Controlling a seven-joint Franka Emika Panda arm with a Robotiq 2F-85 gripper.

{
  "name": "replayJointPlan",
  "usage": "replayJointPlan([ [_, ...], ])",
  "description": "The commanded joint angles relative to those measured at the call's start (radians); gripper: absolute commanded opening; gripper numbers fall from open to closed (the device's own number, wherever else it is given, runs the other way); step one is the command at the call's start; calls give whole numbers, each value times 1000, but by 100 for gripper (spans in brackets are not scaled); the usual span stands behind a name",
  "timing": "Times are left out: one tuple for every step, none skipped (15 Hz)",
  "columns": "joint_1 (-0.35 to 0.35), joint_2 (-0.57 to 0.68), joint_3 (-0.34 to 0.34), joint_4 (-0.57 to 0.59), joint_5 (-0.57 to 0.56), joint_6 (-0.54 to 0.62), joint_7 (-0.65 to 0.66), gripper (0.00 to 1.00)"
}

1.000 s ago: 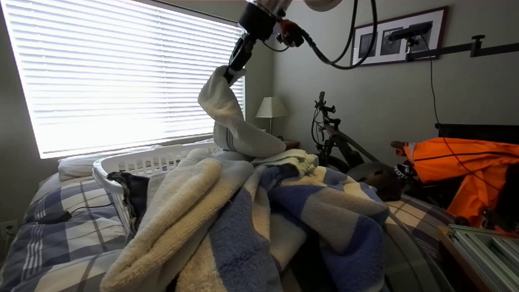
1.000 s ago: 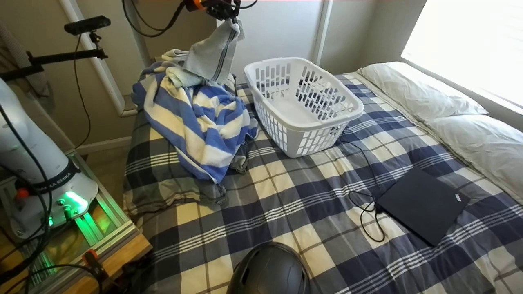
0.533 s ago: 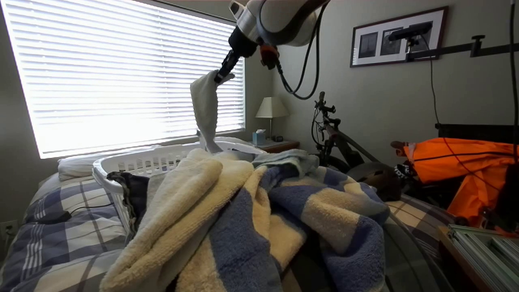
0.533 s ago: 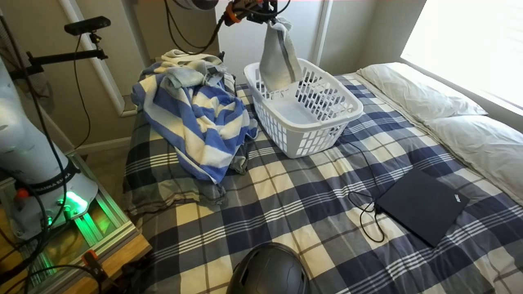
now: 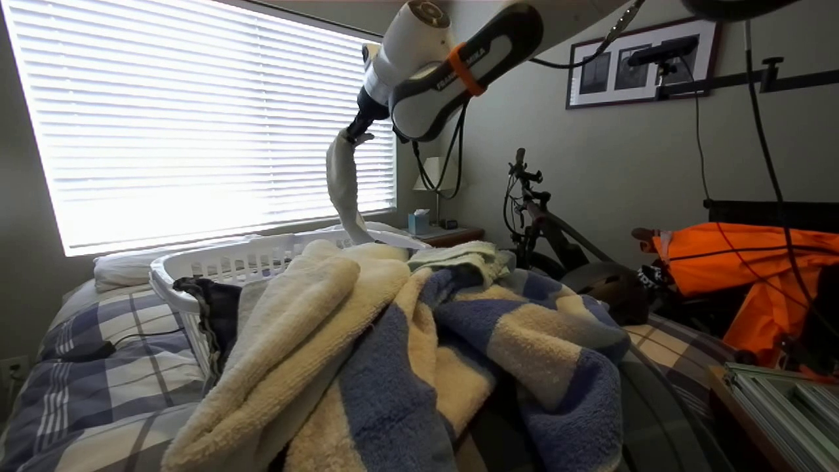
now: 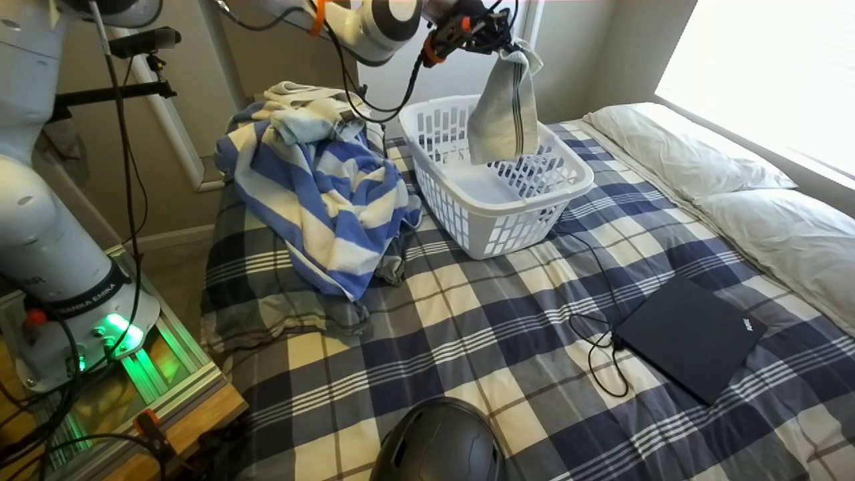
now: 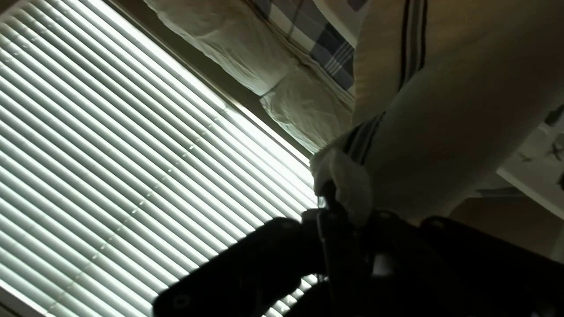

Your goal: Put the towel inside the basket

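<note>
Robot arm: in an exterior view, farther right than a second ago.
Basket: stands unmoved, right of the striped blanket.
Towel: hangs over the basket, no longer by the blanket; whether its hem enters is unclear.
Gripper: pinches the towel's top.

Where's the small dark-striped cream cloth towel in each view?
In an exterior view: towel, above and left of centre; bright white window, upper left.
In an exterior view: towel, above and right of centre; window, upper right.
Wrist view: towel, upper right; window, left.
Shared landmark: window.
</note>
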Motion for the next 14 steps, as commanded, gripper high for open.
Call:
replayJointPlan([
  [81, 199, -241, 131, -22, -24, 218, 4],
  [102, 233, -293, 127, -15, -51, 261, 4],
  [122, 261, -339, 119, -11, -85, 300, 4],
  [130, 273, -349, 101, -7, -119, 311, 4],
  [142, 283, -362, 86, -7, -153, 324, 4],
  [146, 282, -352, 70, -4, -191, 318, 3],
  [147, 285, -340, 60, 0, -220, 313, 3],
  [146, 282, -323, 50, 3, -243, 303, 3],
  [145, 275, -304, 39, 6, -263, 287, 3],
  [137, 262, -275, 29, 17, -276, 269, 5],
  [130, 249, -247, 22, 25, -293, 249, 33],
  [131, 246, -236, 18, 23, -300, 246, 34],
  [133, 237, -224, 13, 18, -306, 235, 39],
  [108, 200, -169, 12, -36, -323, 233, 47],
])
